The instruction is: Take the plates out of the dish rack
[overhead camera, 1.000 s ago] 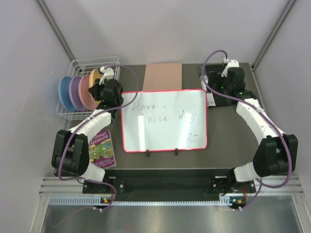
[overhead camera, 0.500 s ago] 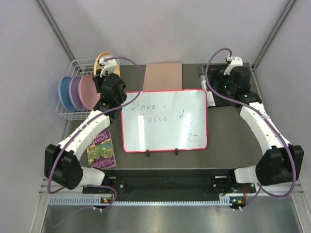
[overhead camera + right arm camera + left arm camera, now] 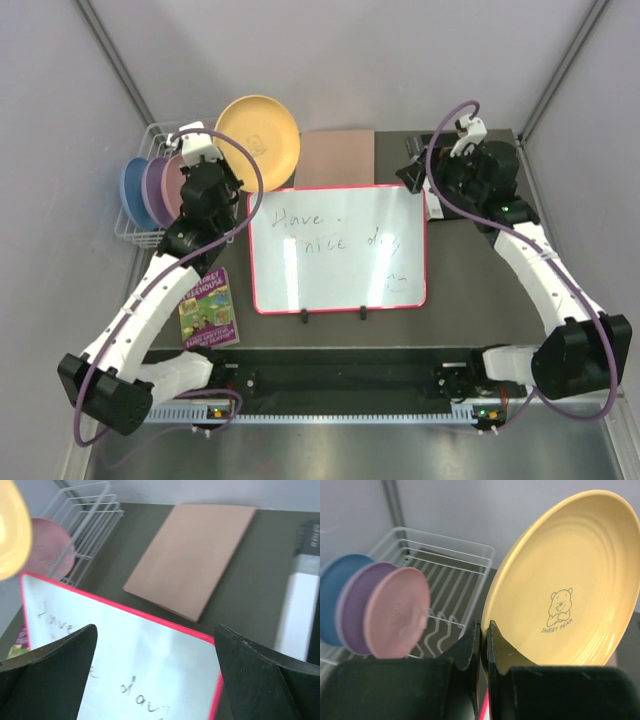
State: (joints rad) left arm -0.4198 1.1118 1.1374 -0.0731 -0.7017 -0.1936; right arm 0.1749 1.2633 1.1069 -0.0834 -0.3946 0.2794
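While the whiteboard (image 3: 338, 248) filled the middle of the desk (image 3: 470, 270), the white wire dish rack (image 3: 451, 575) sat at the far left corner. The pink plate (image 3: 397, 612), lilac plate (image 3: 357, 595) and blue plate (image 3: 335, 585) stood upright in it. The yellow bear-print plate (image 3: 570, 580) hung clear, just right of the rack, its rim pinched by the left gripper (image 3: 483, 645). The right gripper (image 3: 155, 630) stood wide apart, holding nothing, near the far right corner. Judgement: the rim grip looked thin, so swing slowly and let the right gripper take hold of the plate before releasing.
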